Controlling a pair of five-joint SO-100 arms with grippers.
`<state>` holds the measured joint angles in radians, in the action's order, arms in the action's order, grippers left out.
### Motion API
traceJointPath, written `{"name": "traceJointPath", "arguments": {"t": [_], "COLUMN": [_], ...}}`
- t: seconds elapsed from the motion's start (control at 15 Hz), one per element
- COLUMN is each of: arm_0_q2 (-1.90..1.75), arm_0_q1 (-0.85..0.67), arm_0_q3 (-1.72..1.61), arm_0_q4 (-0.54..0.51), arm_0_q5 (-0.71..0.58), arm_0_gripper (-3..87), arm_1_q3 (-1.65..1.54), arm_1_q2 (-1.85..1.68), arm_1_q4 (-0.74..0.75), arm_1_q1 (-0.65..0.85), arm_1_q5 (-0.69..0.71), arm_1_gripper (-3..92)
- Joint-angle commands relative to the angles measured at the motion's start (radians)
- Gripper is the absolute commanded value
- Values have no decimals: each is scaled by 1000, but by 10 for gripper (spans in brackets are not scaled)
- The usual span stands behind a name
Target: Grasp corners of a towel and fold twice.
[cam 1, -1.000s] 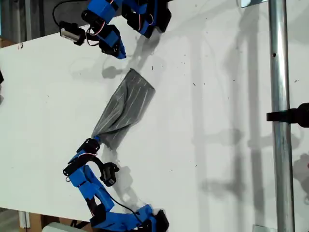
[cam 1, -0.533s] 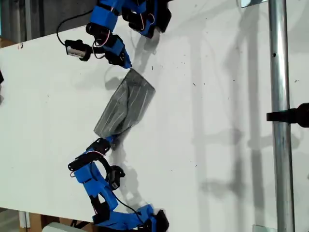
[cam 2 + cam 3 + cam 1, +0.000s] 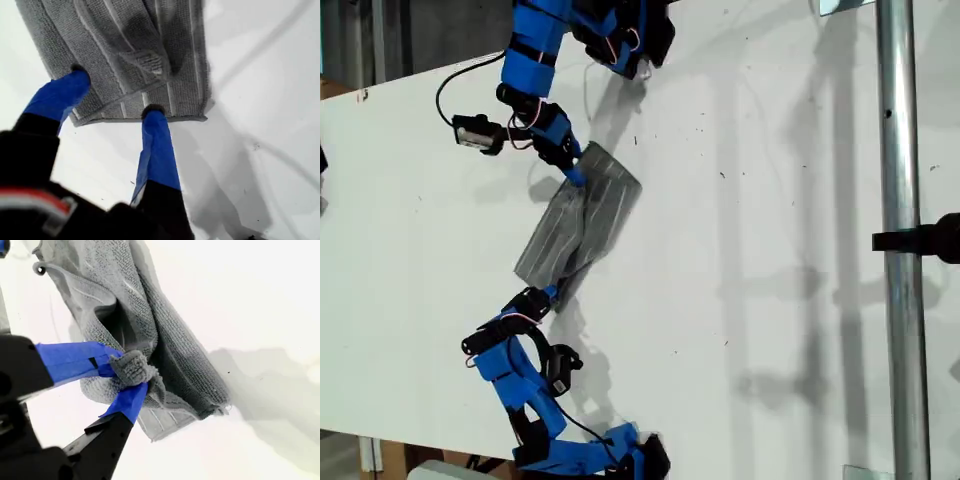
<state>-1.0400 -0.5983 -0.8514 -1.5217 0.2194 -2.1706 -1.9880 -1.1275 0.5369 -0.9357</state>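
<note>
My second gripper (image 3: 127, 375) pinches a towel (image 3: 582, 215) corner (bunched) while my first gripper (image 3: 112, 95), jaws apart, should straddle its edge squarely.

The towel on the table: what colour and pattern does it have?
The towel is grey with thin pale parallel stripes, clearest in the first wrist view.

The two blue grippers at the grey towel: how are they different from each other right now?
My second gripper is shut on a bunched corner of the towel, while my first gripper is open, its fingertips above the flat edge. In the exterior view, my first gripper sits at the towel's upper end and my second gripper at its lower end. Both have blue fingers but only my second gripper touches the towel.
</note>
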Motion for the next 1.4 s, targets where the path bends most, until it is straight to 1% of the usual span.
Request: {"name": "traceJointPath", "arguments": {"t": [0.0, 0.07, 0.13, 0.33, 0.4, 0.67, 1.0, 1.13, 1.2, 1.33], "arm_0_q2": [-75, -74, -74, -77, -77, -72, -71, -71, -71, -71], "arm_0_q1": [-15, -17, -15, -20, -25, -28, -35, -35, -35, -35], "arm_0_q3": [25, 25, 23, 20, 20, 14, 6, 6, 5, 6], "arm_0_q4": [5, 9, 12, -6, -8, -8, -3, -5, -8, -8], "arm_0_q5": [-11, -11, -11, -15, -18, -26, -28, -28, -28, -28], "arm_0_gripper": [32, 29, 29, 32, 32, 32, 31, 30, 29, 29], "arm_1_q3": [80, 100, 124, 199, 199, 225, 298, 337, 364, 428], "arm_1_q2": [40, 83, 126, 198, 204, 370, 534, 531, 474, 360], "arm_1_q4": [38, 51, 80, 91, 86, 83, 103, 51, -14, -153], "arm_1_q1": [38, 46, 44, -18, -25, -43, -6, 3, -17, -35], "arm_1_q5": [20, 21, 54, 250, 288, 291, 385, 403, 403, 408], "arm_1_gripper": [258, 258, 259, 268, 268, 270, 257, 236, 232, 253]}}
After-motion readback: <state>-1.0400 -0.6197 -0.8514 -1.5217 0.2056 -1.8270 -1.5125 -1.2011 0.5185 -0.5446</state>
